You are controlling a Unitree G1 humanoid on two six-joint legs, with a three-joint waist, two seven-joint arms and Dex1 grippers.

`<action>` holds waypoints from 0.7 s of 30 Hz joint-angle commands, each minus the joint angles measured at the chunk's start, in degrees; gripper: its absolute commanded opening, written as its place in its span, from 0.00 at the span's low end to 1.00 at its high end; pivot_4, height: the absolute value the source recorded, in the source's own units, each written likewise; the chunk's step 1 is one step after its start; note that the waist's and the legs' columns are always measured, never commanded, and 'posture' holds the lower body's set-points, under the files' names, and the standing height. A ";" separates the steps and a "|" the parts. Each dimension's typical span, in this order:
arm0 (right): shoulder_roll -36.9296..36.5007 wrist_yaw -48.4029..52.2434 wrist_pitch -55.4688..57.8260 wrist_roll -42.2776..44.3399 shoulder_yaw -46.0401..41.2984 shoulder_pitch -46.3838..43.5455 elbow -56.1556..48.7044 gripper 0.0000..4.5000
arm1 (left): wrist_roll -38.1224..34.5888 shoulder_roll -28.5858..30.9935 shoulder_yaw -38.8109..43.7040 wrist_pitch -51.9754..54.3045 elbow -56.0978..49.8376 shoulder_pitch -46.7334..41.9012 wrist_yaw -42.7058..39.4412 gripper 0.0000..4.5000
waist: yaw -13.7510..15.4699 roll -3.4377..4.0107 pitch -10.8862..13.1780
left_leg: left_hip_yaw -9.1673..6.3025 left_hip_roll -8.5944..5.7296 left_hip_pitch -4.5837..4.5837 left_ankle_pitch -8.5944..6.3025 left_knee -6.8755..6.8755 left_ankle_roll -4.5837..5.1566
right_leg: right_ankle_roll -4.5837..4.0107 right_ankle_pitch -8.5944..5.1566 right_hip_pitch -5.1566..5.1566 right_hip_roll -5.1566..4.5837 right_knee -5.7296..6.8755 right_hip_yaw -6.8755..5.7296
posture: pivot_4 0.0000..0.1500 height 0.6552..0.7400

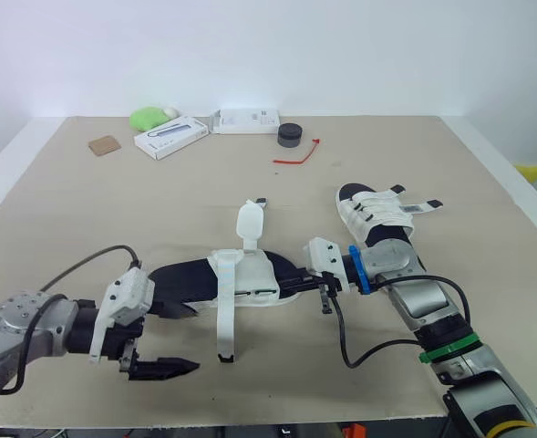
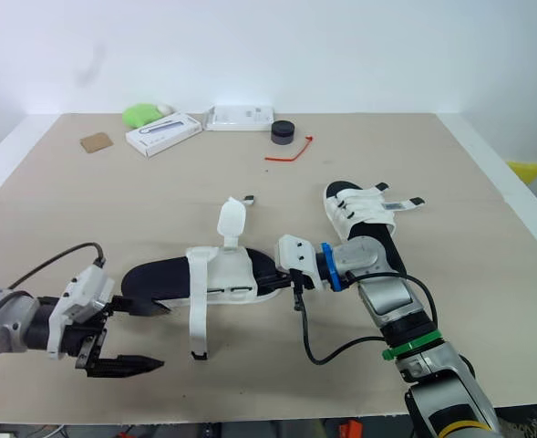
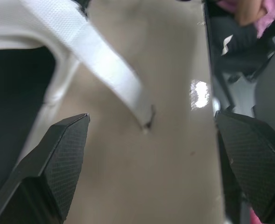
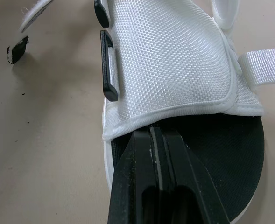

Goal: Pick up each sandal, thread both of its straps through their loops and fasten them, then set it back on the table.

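Close to the front edge of the beige counter (image 1: pixel 86 210), the black-soled sandal with white woven straps (image 1: pixel 250 274) lies flat, lengthwise between the two arms. The right end effector (image 1: pixel 327 281) is clenched at one end of it, and from the wrist view it looks to be reaching in over the black footbed to the edge of the white upper. The left end effector (image 1: pixel 188 339) is released, its textured black fingers spread wide near the other end. The long white strap (image 1: pixel 223 328) trails forward onto the counter just beside them, while a shorter rounded strap (image 1: pixel 248 224) stands upright. I'd judge the threading has barely begun. The sensible move is for the left side to take the long strap near its dark tip. That webbing is coarse and limp, so a grip further back would likely let it flop. It should then go in flat and untwisted, since the rigid black plastic loops (image 4: pixel 108 65) are narrow slots. A second white-strapped sandal (image 1: pixel 370 212) lies further back on the right.
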 commanded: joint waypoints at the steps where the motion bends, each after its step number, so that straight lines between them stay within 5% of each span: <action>1: -0.04 0.38 -0.07 -0.34 0.30 -0.52 0.35 0.00 | -2.14 -3.40 0.60 5.08 -1.61 -1.36 3.63 0.99 | 0.00 0.00 0.00 | -0.01 0.01 0.01 0.00 0.00 0.00 | -0.01 0.00 0.00 0.00 0.02 0.00 | 1.00 1.00; 13: 0.12 0.23 -0.07 -0.51 0.40 -0.95 0.68 0.00 | -4.03 -14.21 -3.02 19.84 0.28 -9.52 6.88 0.99 | 0.01 -0.01 -0.01 | -0.05 -0.07 0.03 0.02 0.00 -0.03 | -0.05 0.03 0.02 0.04 0.06 0.02 | 1.00 1.00; 21: -0.58 0.13 0.45 -0.38 0.06 -0.25 -0.39 0.00 | -3.69 -16.91 -4.44 24.40 1.39 -11.49 4.96 0.37 | 0.00 -0.02 -0.01 | -0.10 -0.08 0.03 0.02 0.00 -0.03 | -0.05 0.02 0.03 0.06 0.06 0.05 | 1.00 1.00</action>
